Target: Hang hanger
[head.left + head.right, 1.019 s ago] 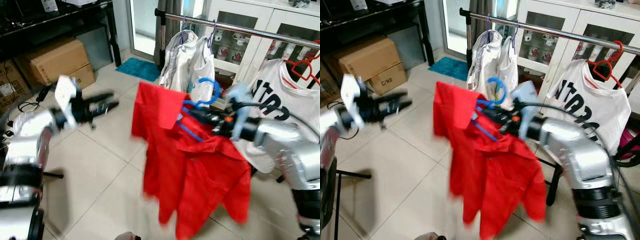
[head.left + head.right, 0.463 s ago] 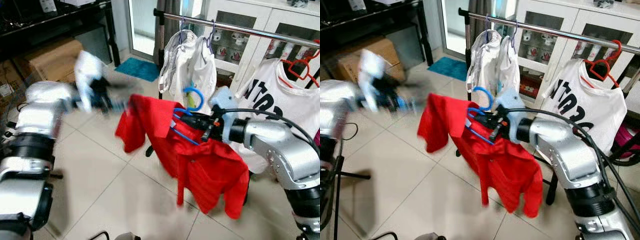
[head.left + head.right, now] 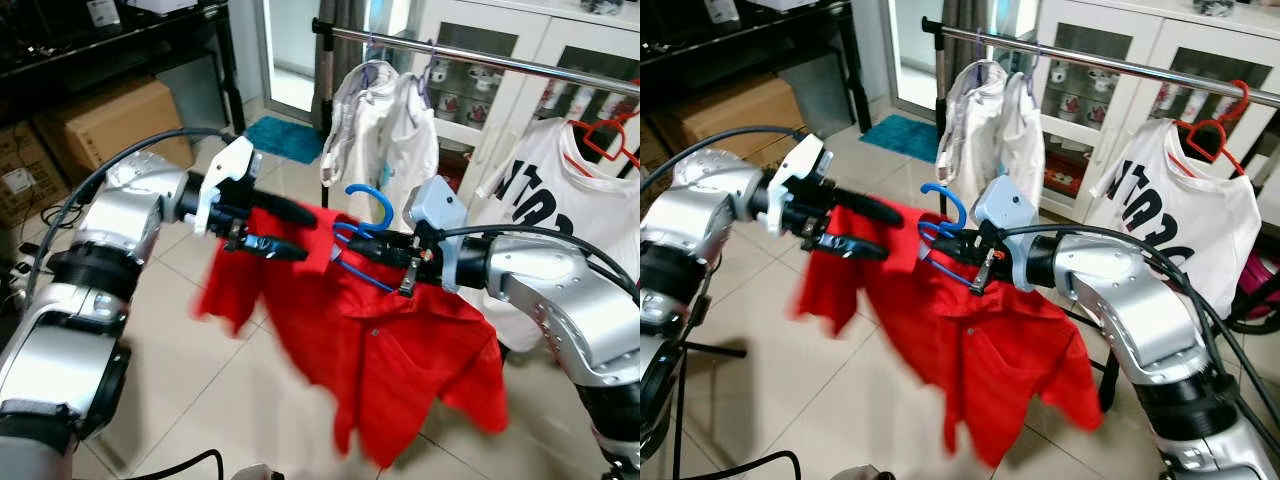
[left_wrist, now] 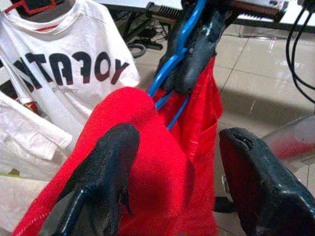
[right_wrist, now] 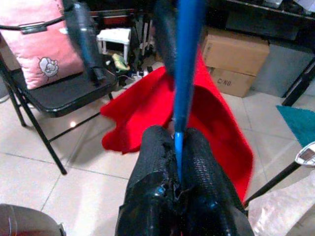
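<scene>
A red shirt (image 3: 400,350) hangs on a blue hanger (image 3: 372,200), whose hook points up below the metal rail (image 3: 480,58). My right gripper (image 3: 345,243) is shut on the hanger's wire just under the hook; the right wrist view has the blue hanger (image 5: 186,59) pinched between the fingertips (image 5: 153,162). My left gripper (image 3: 295,232) stands open at the shirt's left shoulder. In the left wrist view the red cloth (image 4: 157,147) bulges between its fingers (image 4: 106,167), which are wide apart.
On the rail hang white garments (image 3: 385,120) and a white lettered T-shirt (image 3: 560,200) on a red hanger. A white cabinet stands behind. Cardboard boxes (image 3: 110,125) and a black shelf are at the left, a blue mat (image 3: 285,138) lies on the tiled floor, and a folding chair (image 5: 59,93) carries a pink pillow.
My left arm has swung in from the far left to the shirt's shoulder, fingers now around the cloth. The hanger and shirt have shifted slightly left and the shirt has swung.
</scene>
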